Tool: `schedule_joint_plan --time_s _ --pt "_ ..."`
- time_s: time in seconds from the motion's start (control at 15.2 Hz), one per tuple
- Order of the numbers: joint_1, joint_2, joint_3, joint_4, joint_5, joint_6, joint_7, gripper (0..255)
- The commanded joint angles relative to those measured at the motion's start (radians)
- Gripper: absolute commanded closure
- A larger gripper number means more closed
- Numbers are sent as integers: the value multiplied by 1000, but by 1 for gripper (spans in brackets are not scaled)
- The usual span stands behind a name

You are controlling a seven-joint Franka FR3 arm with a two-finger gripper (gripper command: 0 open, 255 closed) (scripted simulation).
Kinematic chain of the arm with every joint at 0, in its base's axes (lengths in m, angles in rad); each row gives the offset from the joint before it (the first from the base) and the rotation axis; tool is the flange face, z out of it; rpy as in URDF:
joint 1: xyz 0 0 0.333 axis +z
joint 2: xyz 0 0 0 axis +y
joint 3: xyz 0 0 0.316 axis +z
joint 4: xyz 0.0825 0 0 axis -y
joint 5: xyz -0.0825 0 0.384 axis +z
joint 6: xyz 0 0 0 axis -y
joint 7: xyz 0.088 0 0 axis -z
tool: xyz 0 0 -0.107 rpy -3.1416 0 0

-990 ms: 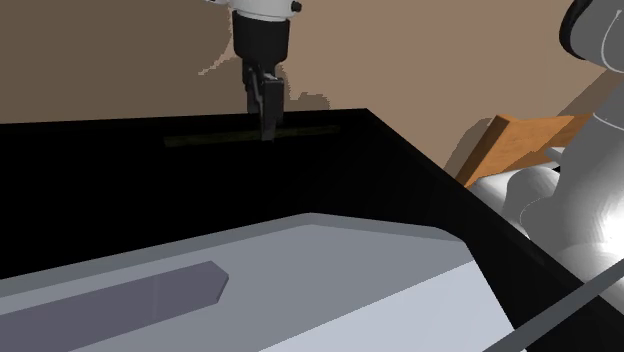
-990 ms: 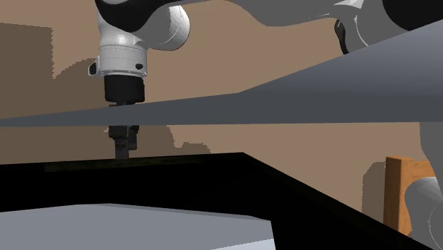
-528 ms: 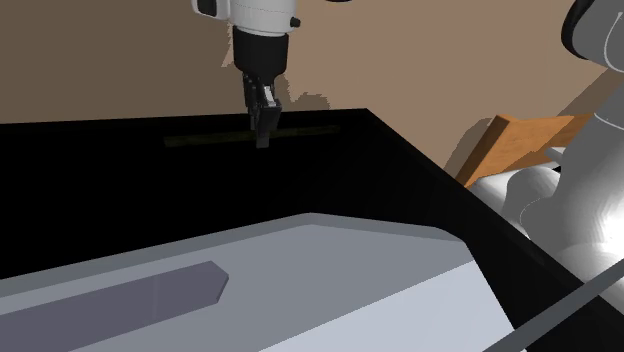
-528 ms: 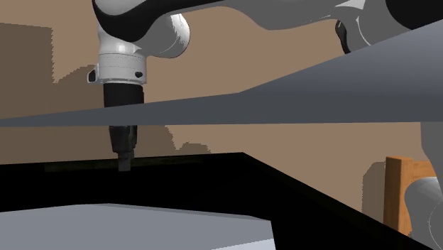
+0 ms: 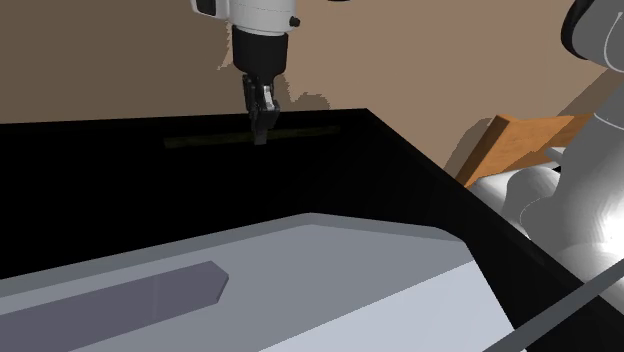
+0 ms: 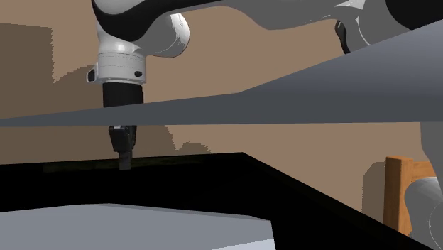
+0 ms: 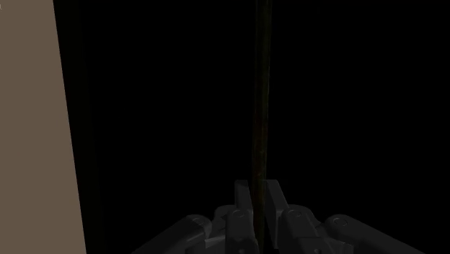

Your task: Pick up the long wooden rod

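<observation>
**Rod handling: grip at mid-length**

The long, dark rod [image 5: 310, 130] lies flat near the far edge of the black tabletop [image 5: 120, 200], running 9 to 3 o'clock in the shoulder view. The jaws point down at about its mid-length and, in the wrist view, clasp it from both sides. Expect a thin, stiff, light part. Its length gives leverage, so an off-centre hold would likely tilt it, and the narrow section may slip

Thin dark rod [image 5: 210, 138], flat, between jaws
</observation>
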Motion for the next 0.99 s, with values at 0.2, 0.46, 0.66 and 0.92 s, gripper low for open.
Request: schedule_joint_plan --time_s 0.2,0.46,0.66,0.92 --pt "-2 7 -2 55 -2 -53 -2 255" --pt "-1 17 -2 121 -4 -110 -2 255" --pt "1 27 -1 175 -6 -154 -2 255" --pt "3 45 0 253 -10 -215 -1 255"
